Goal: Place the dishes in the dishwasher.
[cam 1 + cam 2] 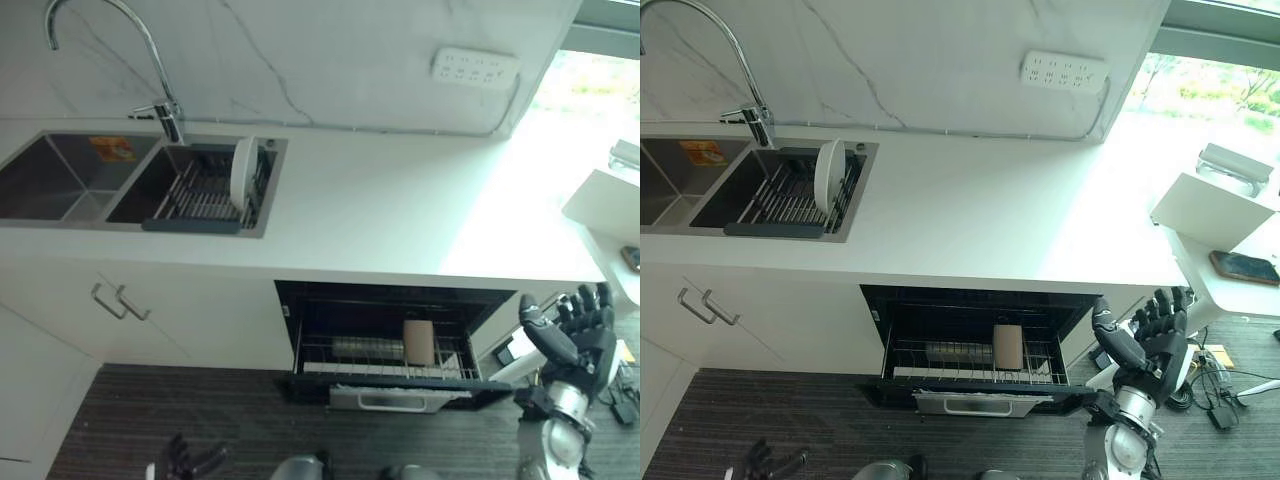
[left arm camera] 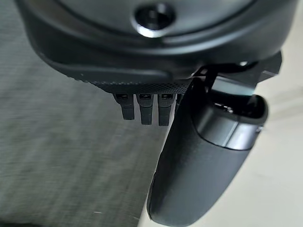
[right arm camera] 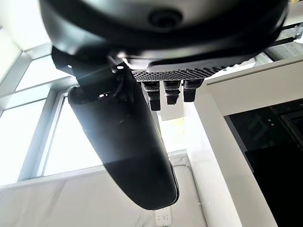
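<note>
**Plate in sink rack, dishwasher open, both hands empty**

Right hand (image 1: 1145,345) raised at lower right of the frame, fingers (image 1: 1162,308) straight and spread, thumb apart, holding nothing. In its wrist view (image 3: 142,61), short fingertips (image 3: 172,93) extended beside the long dark thumb, nothing between them; pale wall and window beyond. Positioned just right of the dishwasher (image 1: 975,350), apart from it.

Left hand (image 1: 185,460) low at bottom left of the frame, over the dark floor (image 1: 150,420), fingers loosely spread, empty. In its wrist view (image 2: 156,42), fingers (image 2: 146,111) straight next to the thumb, grey floor past them.

Dishwasher at lower centre, below the worktop (image 1: 970,215), drawer pulled out. Wire rack (image 1: 950,358) inside, carrying a tan upright item (image 1: 1007,346) towards its right and something pale lying flat (image 1: 945,352) to the left of that; too small to identify either.

White plate (image 1: 241,172) at upper left of the frame, standing on edge in the dark dish rack (image 1: 205,195) set in the right basin of the sink (image 1: 60,180). Well apart from both hands and from the dishwasher. Curved tap (image 1: 150,60) behind the sink. Left basin with an orange patch (image 1: 112,148) at its back.

White socket strip (image 1: 1065,72) on the marble wall, upper right of centre. White cupboard doors with handles (image 1: 120,300) at left under the sink. Small white table (image 1: 1215,215) at the far right with a dark flat object (image 1: 1245,267) on it.
</note>
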Tool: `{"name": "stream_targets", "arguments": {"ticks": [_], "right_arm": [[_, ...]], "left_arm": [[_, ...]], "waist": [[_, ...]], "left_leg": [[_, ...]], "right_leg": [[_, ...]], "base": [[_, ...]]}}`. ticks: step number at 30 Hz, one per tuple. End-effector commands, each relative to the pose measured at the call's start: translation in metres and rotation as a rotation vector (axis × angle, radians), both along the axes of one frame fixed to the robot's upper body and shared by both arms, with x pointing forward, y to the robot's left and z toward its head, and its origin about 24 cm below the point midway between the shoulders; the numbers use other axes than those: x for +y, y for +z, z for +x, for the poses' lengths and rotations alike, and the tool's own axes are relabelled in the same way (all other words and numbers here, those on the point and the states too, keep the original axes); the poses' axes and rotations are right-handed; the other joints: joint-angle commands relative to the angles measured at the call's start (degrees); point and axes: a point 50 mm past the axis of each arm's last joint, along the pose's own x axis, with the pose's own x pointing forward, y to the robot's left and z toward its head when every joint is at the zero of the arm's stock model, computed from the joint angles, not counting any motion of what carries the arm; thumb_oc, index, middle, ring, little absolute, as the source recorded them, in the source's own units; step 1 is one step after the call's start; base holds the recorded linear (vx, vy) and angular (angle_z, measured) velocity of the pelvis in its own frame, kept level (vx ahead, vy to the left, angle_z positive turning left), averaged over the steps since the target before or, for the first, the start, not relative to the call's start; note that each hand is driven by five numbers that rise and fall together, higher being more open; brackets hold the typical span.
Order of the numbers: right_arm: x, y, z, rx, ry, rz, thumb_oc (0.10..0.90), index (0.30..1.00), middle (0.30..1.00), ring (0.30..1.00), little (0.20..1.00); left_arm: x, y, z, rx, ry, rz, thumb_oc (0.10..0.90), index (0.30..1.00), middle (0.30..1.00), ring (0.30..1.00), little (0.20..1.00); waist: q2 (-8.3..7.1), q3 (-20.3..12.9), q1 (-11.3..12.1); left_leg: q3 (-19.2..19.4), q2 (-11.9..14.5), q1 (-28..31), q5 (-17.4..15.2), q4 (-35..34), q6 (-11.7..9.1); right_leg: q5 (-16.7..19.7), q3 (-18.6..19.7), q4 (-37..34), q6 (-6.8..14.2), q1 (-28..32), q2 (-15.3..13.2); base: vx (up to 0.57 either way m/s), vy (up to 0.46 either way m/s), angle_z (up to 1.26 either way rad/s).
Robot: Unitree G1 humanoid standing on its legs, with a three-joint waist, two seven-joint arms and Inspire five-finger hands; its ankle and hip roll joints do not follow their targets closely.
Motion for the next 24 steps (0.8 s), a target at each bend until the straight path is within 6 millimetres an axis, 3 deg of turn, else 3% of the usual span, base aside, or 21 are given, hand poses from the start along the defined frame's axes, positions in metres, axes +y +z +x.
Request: {"name": "stream_targets", "arguments": {"ticks": [1, 6, 7, 8, 9, 10, 11, 14, 16, 18, 20, 24], "right_arm": [[-0.015, 0.064, 0.014, -0.326, 0.026, -0.134, 0.800, 0.900, 0.900, 0.900, 0.900], [-0.017, 0.073, 0.019, -0.356, 0.094, -0.136, 0.800, 0.900, 0.900, 0.900, 0.900], [-0.016, 0.075, 0.020, -0.362, 0.110, -0.146, 0.800, 0.900, 0.900, 0.900, 0.900], [-0.014, 0.078, 0.020, -0.369, 0.122, -0.174, 0.800, 0.900, 0.900, 0.900, 0.900], [-0.011, 0.080, 0.023, -0.379, 0.129, -0.172, 0.800, 0.900, 0.900, 0.900, 0.900], [-0.008, 0.082, 0.027, -0.390, 0.139, -0.169, 0.800, 0.900, 0.900, 0.900, 0.900], [0.001, 0.088, 0.033, -0.396, 0.174, -0.202, 0.800, 0.900, 0.900, 0.900, 0.900], [0.005, 0.091, 0.038, -0.392, 0.204, -0.219, 0.800, 0.900, 0.900, 0.900, 0.900], [0.004, 0.095, 0.037, -0.403, 0.205, -0.221, 0.800, 0.900, 0.900, 0.900, 0.900], [0.001, 0.098, 0.035, -0.417, 0.194, -0.226, 0.800, 0.900, 0.900, 0.900, 0.900], [-0.005, 0.099, 0.033, -0.421, 0.152, -0.224, 0.800, 0.900, 0.900, 0.900, 0.900], [-0.008, 0.097, 0.030, -0.433, 0.099, -0.203, 0.800, 0.900, 0.900, 0.900, 0.900]], "left_arm": [[0.022, 0.023, 0.036, -0.181, -0.087, 0.073, 0.800, 0.900, 0.900, 0.900, 0.900], [-0.003, 0.006, 0.027, -0.100, -0.234, -0.026, 0.800, 0.900, 0.900, 0.900, 0.900], [-0.008, 0.004, 0.028, -0.097, -0.259, -0.040, 0.800, 0.900, 0.900, 0.900, 0.900], [-0.017, 0.002, 0.033, -0.098, -0.305, -0.060, 0.800, 0.900, 0.900, 0.900, 0.900], [-0.027, 0.000, 0.037, -0.098, -0.363, -0.077, 0.800, 0.900, 0.900, 0.900, 0.900], [-0.033, -0.002, 0.036, -0.092, -0.388, -0.089, 0.800, 0.900, 0.900, 0.900, 0.900], [-0.033, -0.005, 0.030, -0.069, -0.362, -0.117, 0.800, 0.900, 0.900, 0.900, 0.900], [-0.032, -0.010, 0.020, -0.029, -0.358, -0.142, 0.800, 0.900, 0.900, 0.900, 0.900], [-0.034, -0.011, 0.018, -0.021, -0.372, -0.149, 0.800, 0.900, 0.900, 0.900, 0.900], [-0.035, -0.012, 0.020, -0.017, -0.389, -0.160, 0.800, 0.900, 0.900, 0.900, 0.900], [-0.038, -0.013, 0.022, 0.005, -0.459, -0.165, 0.800, 0.900, 0.900, 0.900, 0.900], [-0.041, -0.012, 0.028, 0.019, -0.550, -0.149, 0.800, 0.900, 0.900, 0.900, 0.900]], "waist": [[0.72, 1.9, -1.0], [0.28, 2.1, -1.6], [-0.24, 2.4, -1.6], [-1.93, 3.7, -1.2], [-2.25, 5.4, -0.7], [-1.93, 5.9, -0.2], [-0.83, 6.2, 0.0], [0.70, 6.1, 0.2], [1.10, 5.9, 0.0], [1.34, 5.5, -0.6], [1.70, 4.8, -1.3], [2.05, 3.9, -1.5]], "left_leg": [[-0.8, -1.5, 4.6, -8.4, -0.1, -0.9], [0.8, -1.9, 7.2, -7.6, -0.1, -1.7], [1.4, -2.4, 8.1, -7.2, -0.1, -1.7], [2.2, -3.5, 8.7, -3.6, 0.6, -2.7], [2.0, -2.4, 4.4, -0.8, 6.4, -4.3], [1.1, -1.0, 3.0, 0.4, 5.5, -4.6], [-0.2, 2.8, 2.5, 5.0, -0.1, -6.7], [-4.5, 8.8, -1.8, 7.9, -0.1, -9.3], [-5.6, 11.1, -2.4, 7.7, -0.1, -10.0], [-4.8, 11.6, -1.6, 4.5, -0.1, -9.9], [-4.8, 10.0, 0.0, 0.5, -0.1, -9.5], [-5.6, 6.8, 2.4, -3.2, -0.1, -8.0]], "right_leg": [[1.2, 0.8, -1.8, 3.4, 1.5, 0.0], [-0.9, 0.7, -1.8, 1.9, 1.6, -0.8], [-0.9, 1.1, -1.8, 1.6, 1.6, -1.3], [-0.8, 2.2, -1.8, 0.9, 2.0, -2.7], [-0.6, 2.5, -1.8, 0.1, 2.5, -2.7], [-0.6, 3.2, -1.8, 0.1, 2.6, -2.5], [-1.6, 4.4, -1.8, 0.3, 3.7, -2.0], [-3.2, 5.8, -1.8, 0.6, 4.9, -1.7], [-3.5, 5.7, -1.8, 1.0, 5.2, -2.7], [-3.3, 5.0, -1.8, 1.6, 5.1, -4.2], [-2.4, 4.5, -1.8, 2.5, 4.8, -6.0], [-0.5, 4.8, -1.8, 4.7, 3.4, -8.5]], "base": [[0.05, -0.093, 0.31], [0.06, -0.064, 0.15], [0.08, -0.060, -0.08], [0.04, -0.046, -0.12], [0.04, 0.066, -0.19], [0.10, 0.376, 0.05], [0.18, 0.518, -0.02], [0.17, 0.438, -0.23], [0.10, 0.348, -0.41], [0.06, 0.419, -0.40], [0.08, 0.508, -0.07], [0.05, 0.304, 0.01]]}}
